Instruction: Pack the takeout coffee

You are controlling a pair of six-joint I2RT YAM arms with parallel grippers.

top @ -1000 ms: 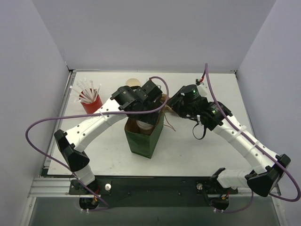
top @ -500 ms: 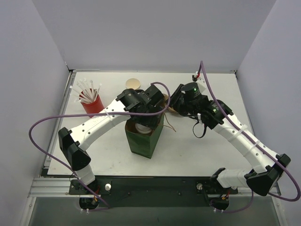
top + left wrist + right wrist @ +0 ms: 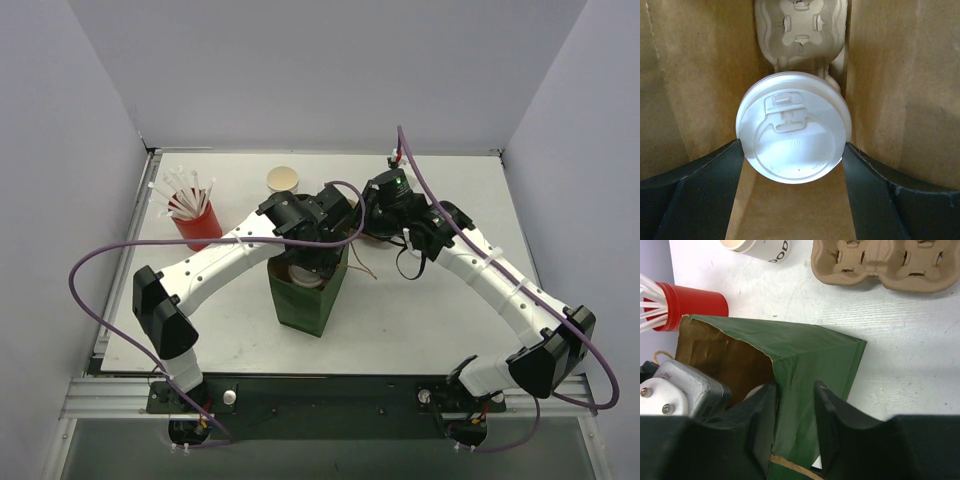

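Note:
The takeout coffee [image 3: 792, 132], a white cup with a round white lid, hangs upright inside the green-and-brown paper bag [image 3: 300, 305]. My left gripper [image 3: 793, 150] reaches down into the bag, its two dark fingers pressed against opposite sides of the lid. A pulp cup carrier [image 3: 800, 30] lies deeper in the bag behind the cup. My right gripper [image 3: 795, 390] straddles the rim of the bag [image 3: 810, 355] at its right side. Its inner finger lies against the wall and its outer finger stands apart from it. From above, the left gripper [image 3: 318, 245] covers most of the bag's mouth.
A red cup of white straws [image 3: 195, 220] stands at the back left. A lidless white cup [image 3: 283, 180] stands behind the bag. A second pulp carrier [image 3: 885, 265] lies on the table beyond the bag, under the right arm [image 3: 470, 265].
My left arm has sunk further into the bag with the cup. My right gripper has stayed at the bag's rim, its jaws narrowing a little.

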